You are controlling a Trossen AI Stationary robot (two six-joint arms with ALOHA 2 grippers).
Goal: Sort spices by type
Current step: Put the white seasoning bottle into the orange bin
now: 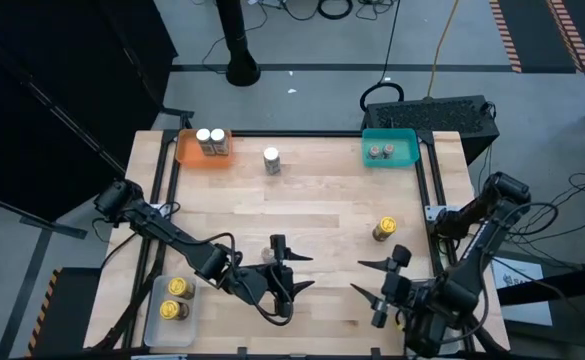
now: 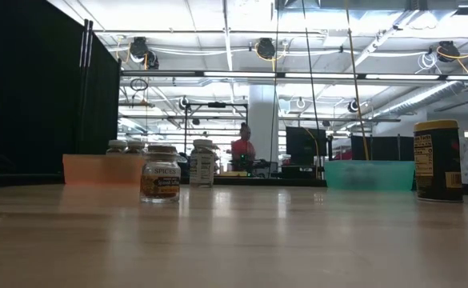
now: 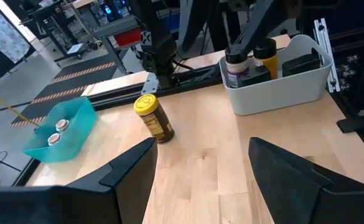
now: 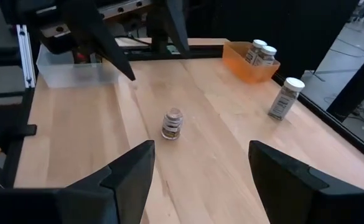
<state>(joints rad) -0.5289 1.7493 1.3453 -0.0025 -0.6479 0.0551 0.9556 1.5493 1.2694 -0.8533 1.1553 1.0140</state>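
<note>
Pale wood-plank table (image 1: 322,205) over grey floor, workshop behind. I count four rectangular plastic trays: orange tray (image 1: 187,150) at the far left holding two white-topped jars (image 1: 210,141), teal tray (image 1: 404,146) at the far right holding two grey-lidded jars (image 1: 381,152), clear tray (image 1: 155,325) at the near left holding two yellow jars (image 1: 177,298), another clear tray at the near right holding jars. Three loose cylinders stand upright, long axis vertical: white-lidded jar (image 1: 271,160) between the far trays, gold-lidded jar (image 1: 383,229) at right, squat brown jar (image 4: 172,124) mid-table beside my left gripper (image 1: 280,283). Left gripper hangs near the front edge, fingers spread wide, empty. Right gripper (image 1: 380,283) sits front right, also wide, empty.
</note>
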